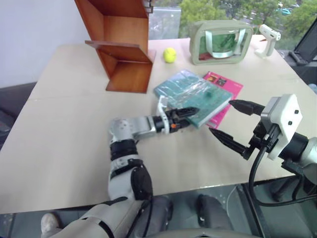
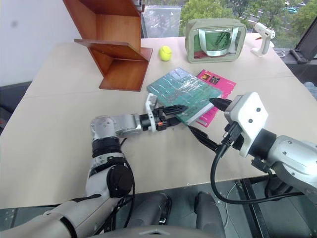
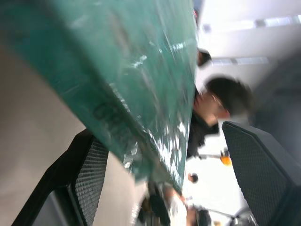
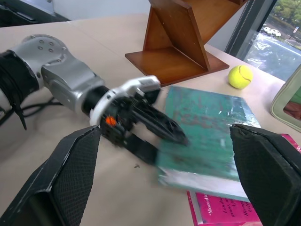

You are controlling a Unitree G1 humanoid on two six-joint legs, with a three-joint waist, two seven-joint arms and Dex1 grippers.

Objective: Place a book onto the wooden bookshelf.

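The teal-green book (image 1: pixel 194 95) lies flat on the table (image 1: pixel 64 124), partly on top of a pink book (image 1: pixel 227 83). My left gripper (image 1: pixel 186 116) points level at its near left corner. It is open, with one finger (image 4: pixel 157 123) over the cover and the other beneath the edge. The left wrist view has the book (image 3: pixel 117 70) running between the two fingers with a gap on one side. My right gripper (image 1: pixel 220 117) hovers open just off the book's near right edge, holding nothing. The wooden bookshelf (image 1: pixel 125 49) stands at the table's far left.
A yellow tennis ball (image 1: pixel 170 54) lies right of the bookshelf's base. A clear bag with pale trim (image 1: pixel 221 42) and a white handheld tool (image 1: pixel 267 37) stand at the far right. A person (image 3: pixel 221 99) is beyond the table in the left wrist view.
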